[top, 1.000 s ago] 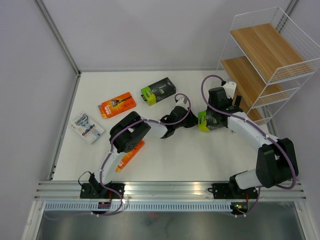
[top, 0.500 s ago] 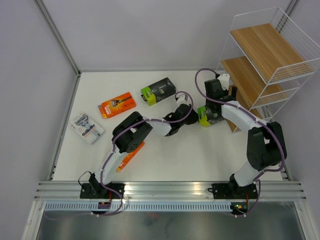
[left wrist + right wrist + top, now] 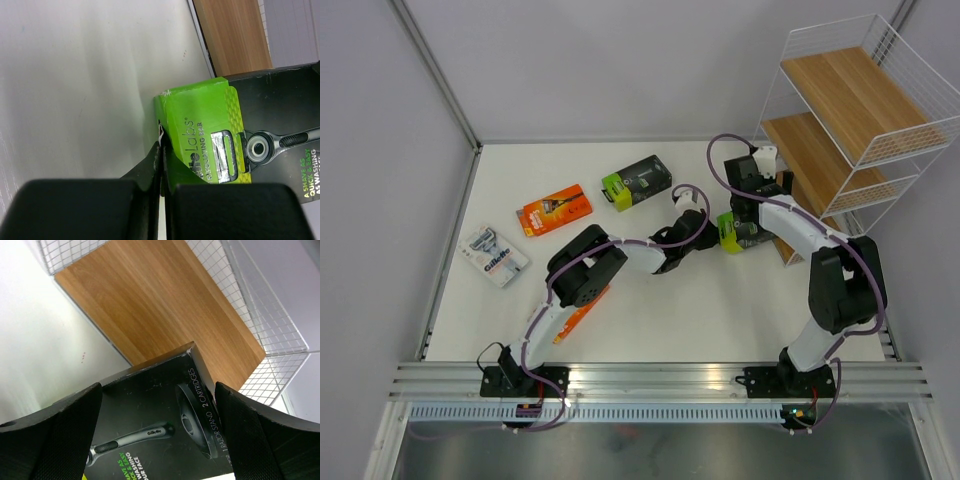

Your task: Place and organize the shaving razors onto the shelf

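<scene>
A black razor pack with a lime-green end lies on the table beside the foot of the shelf. My right gripper is open and straddles it; in the right wrist view the gripper has a finger close to each side of the pack, whose far corner overlaps the shelf's lowest board. My left gripper is shut. Its tips rest against the pack's green end. A second black pack, an orange pack and a white-and-blue pack lie to the left.
Another orange pack lies partly under my left arm's elbow. The shelf's white wire side rises just beyond the board. A metal rail runs along the table's near edge, and grey walls close the left and back.
My right gripper has moved farther back toward the shelf and its elbow has swung in. My left gripper has barely moved and is still at the green end of the black pack, which has shifted slightly.
</scene>
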You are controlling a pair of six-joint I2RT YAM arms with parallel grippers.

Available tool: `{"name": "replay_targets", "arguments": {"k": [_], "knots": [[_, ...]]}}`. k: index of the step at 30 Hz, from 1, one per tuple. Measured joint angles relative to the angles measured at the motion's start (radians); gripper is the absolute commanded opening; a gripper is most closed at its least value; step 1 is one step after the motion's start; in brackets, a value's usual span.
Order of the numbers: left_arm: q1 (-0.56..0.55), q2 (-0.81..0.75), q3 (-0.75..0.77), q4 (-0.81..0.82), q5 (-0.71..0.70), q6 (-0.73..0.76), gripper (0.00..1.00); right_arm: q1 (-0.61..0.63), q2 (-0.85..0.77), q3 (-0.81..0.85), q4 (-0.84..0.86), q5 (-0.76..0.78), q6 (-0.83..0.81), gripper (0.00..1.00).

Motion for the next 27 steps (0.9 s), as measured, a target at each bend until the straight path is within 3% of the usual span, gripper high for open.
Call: {"name": "replay_targets", "arguments": {"k": [7,17,27], "knots": [[-0.005,0.000,-0.010,0.002,0.000,-0.001,0.02,0.000,-0.088,-0.025,0.002,-0.114,0.005,0.98],[-0.029,-0.002,-0.018,0.008,0.003,-0.002,0.02,0.004,-0.123,-0.031,-0.062,-0.076,0.060,0.98],[-0.051,-0.068,-0.078,0.001,-0.038,-0.029,0.02,0.029,-0.193,-0.029,-0.042,-0.196,0.080,0.98]]}}
